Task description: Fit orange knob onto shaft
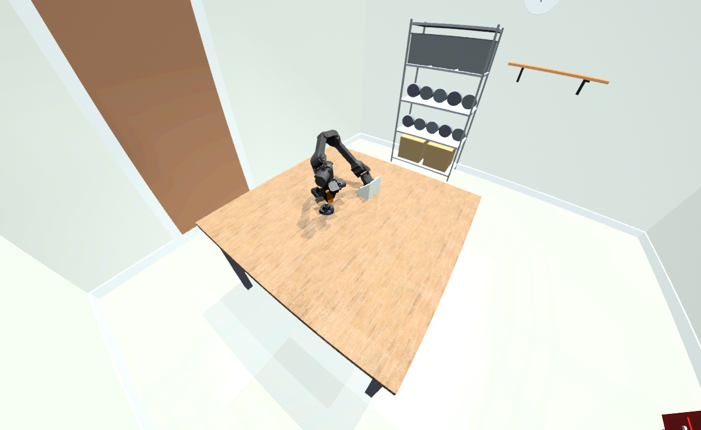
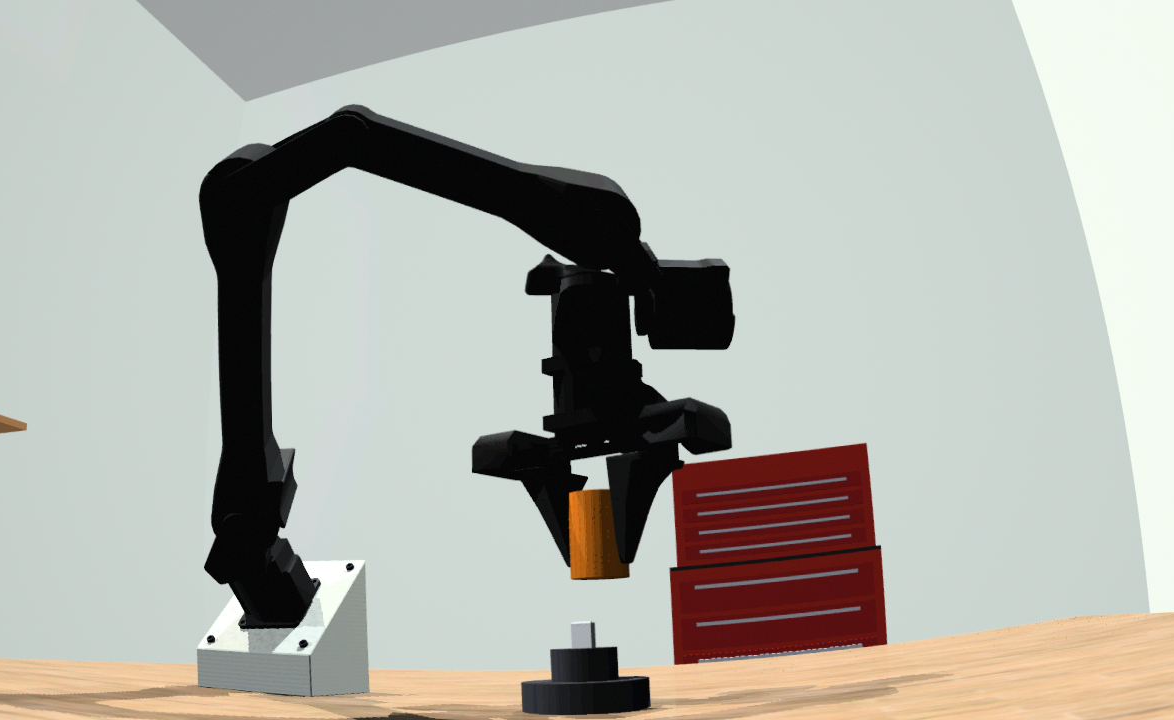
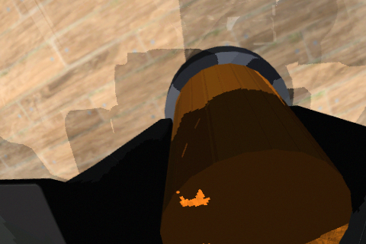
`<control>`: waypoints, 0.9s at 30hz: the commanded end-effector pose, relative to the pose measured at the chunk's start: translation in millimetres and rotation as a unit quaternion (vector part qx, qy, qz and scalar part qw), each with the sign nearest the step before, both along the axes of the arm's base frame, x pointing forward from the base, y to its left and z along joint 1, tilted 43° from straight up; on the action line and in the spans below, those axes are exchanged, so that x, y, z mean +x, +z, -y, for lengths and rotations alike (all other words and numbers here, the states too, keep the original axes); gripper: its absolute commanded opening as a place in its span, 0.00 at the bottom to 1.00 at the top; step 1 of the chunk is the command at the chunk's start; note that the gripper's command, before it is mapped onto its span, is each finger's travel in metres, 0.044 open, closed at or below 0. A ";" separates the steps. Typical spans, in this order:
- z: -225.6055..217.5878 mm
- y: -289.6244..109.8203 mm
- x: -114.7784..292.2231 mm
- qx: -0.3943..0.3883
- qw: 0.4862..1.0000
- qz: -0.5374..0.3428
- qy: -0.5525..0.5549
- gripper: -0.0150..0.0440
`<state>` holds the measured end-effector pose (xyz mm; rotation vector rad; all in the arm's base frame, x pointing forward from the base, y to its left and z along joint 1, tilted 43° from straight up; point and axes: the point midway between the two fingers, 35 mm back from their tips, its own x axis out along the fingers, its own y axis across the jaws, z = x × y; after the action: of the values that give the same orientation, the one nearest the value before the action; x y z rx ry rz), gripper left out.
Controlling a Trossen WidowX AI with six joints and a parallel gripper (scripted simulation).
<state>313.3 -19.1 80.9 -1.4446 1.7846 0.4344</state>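
Observation:
My gripper (image 2: 597, 537) (image 1: 329, 196) is shut on the orange knob (image 2: 597, 535) (image 3: 239, 168) (image 1: 329, 197), a plain upright cylinder. It hangs a short way above the silver D-shaped shaft (image 2: 582, 634), with a clear gap between them in the exterior view. The shaft stands on the dark round pedestal (image 2: 584, 682) (image 1: 326, 209) on the wooden table (image 1: 353, 256). In the wrist view the knob hides the shaft; only the pedestal's rim (image 3: 203, 62) shows behind it. The knob's hole is hidden.
The arm's white base block (image 2: 291, 640) (image 1: 369, 186) stands on the table behind the pedestal. A red tool chest (image 2: 774, 550) stands beyond the table. A metal shelf rack (image 1: 443, 96) and a brown door (image 1: 139, 101) are by the walls.

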 end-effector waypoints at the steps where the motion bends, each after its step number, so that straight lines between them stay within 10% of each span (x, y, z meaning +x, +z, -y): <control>1: 9.1 8.6 -1.3 -0.004 1.000 0.005 0.005 0.25; 27: 42.7 1.3 -7.2 -0.011 1.000 0.008 0.000 0.25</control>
<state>304.7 -62.9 79.9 -1.4510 1.7873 0.4097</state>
